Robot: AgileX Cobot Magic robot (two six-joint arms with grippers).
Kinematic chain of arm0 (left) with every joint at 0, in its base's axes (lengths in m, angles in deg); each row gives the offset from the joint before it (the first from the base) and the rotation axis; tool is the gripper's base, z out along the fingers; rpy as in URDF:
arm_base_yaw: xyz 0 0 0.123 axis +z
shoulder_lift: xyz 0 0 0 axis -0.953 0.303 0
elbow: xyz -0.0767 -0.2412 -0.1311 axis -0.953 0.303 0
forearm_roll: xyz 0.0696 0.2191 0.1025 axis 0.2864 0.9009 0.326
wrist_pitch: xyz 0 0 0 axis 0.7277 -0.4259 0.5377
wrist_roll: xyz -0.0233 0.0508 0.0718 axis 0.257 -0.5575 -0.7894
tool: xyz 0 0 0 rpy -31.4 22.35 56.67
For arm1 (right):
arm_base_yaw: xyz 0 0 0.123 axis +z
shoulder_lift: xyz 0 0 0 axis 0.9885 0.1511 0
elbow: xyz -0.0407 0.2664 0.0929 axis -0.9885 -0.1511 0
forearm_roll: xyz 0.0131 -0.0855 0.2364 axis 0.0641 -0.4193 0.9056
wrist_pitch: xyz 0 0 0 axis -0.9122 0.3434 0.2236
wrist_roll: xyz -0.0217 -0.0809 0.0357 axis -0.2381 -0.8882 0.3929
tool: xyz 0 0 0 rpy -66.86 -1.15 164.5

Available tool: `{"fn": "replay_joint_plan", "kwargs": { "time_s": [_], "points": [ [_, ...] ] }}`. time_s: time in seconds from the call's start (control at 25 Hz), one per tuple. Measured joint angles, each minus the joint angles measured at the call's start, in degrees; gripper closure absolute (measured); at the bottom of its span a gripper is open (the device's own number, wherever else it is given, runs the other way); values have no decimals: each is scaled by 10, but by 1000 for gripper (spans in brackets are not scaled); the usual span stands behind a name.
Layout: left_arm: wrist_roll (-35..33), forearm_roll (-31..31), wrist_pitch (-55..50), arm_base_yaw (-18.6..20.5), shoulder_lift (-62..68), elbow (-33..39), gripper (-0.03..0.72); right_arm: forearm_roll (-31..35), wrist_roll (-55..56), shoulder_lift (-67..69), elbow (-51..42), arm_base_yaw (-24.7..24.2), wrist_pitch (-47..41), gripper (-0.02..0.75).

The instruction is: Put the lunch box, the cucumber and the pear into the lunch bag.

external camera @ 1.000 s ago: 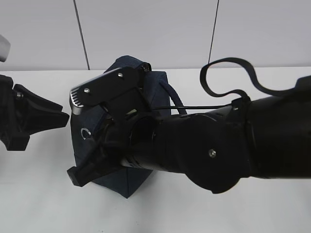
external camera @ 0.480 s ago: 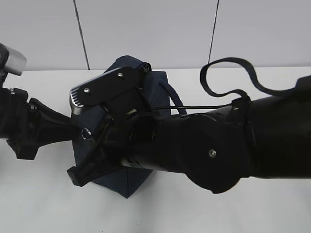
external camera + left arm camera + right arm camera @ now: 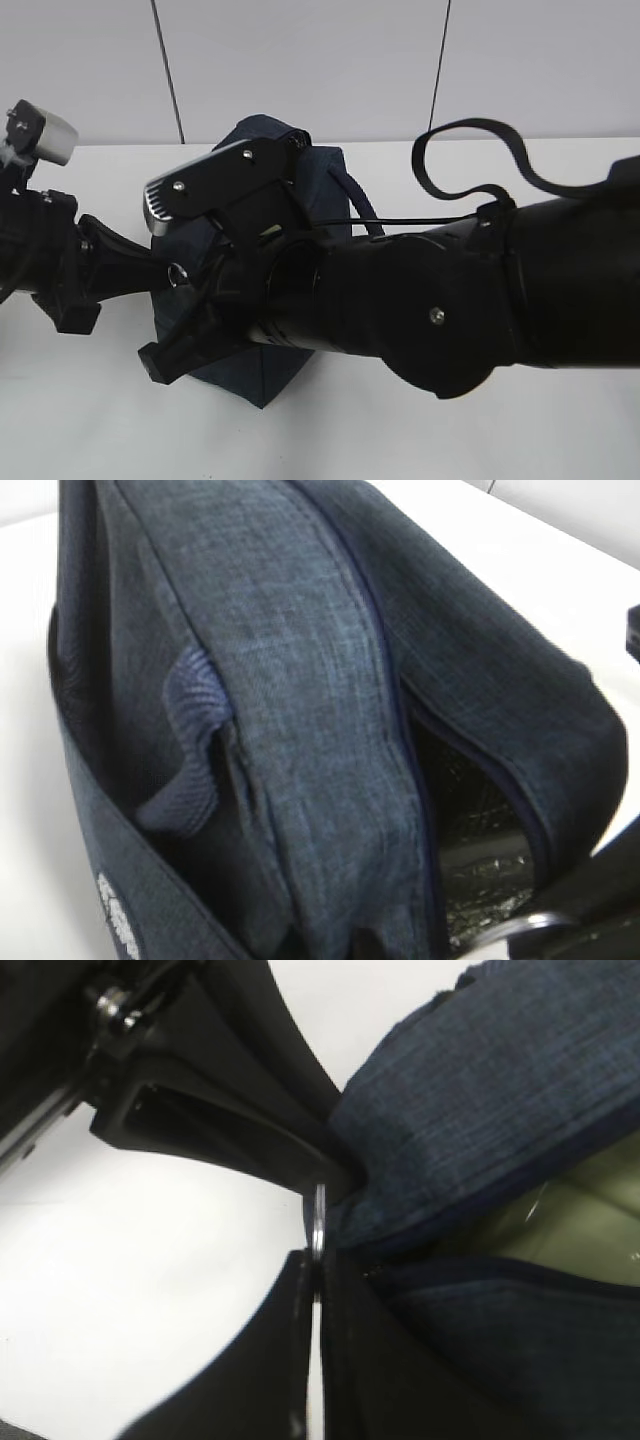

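The dark navy lunch bag [image 3: 325, 190] stands on the white table, mostly hidden behind my right arm. My right gripper [image 3: 318, 1260] is shut on the bag's silver ring pull [image 3: 319, 1222], which also shows in the exterior view [image 3: 177, 274]. The zipper gap shows a pale green surface with clear plastic [image 3: 590, 1210] inside the bag, likely the lunch box. My left gripper [image 3: 160, 275] reaches in from the left, its tips against the bag's fabric beside the ring. The bag [image 3: 300, 680] fills the left wrist view and hides those jaws. The cucumber and pear are out of view.
My right arm [image 3: 450, 300] fills the middle and right of the exterior view, with a black cable loop [image 3: 470, 140] above it. White table [image 3: 80, 420] lies in front and to the left. A white wall stands behind.
My left arm has moved right, from apart from the bag to its tips touching the bag next to the ring. My right arm and the bag have not moved.
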Motion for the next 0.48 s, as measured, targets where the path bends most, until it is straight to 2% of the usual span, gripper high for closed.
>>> {"fn": "replay_joint_plan", "kwargs": {
  "time_s": [0.36, 0.48],
  "points": [
    [-1, 0, 2, 0, 0, 0, 685, 15, -6, 0, 20, 0, 15, 738],
    [-1, 0, 3, 0, 0, 0, 685, 56, -7, 0, 36, -7, 12, 738]
  ]
}}
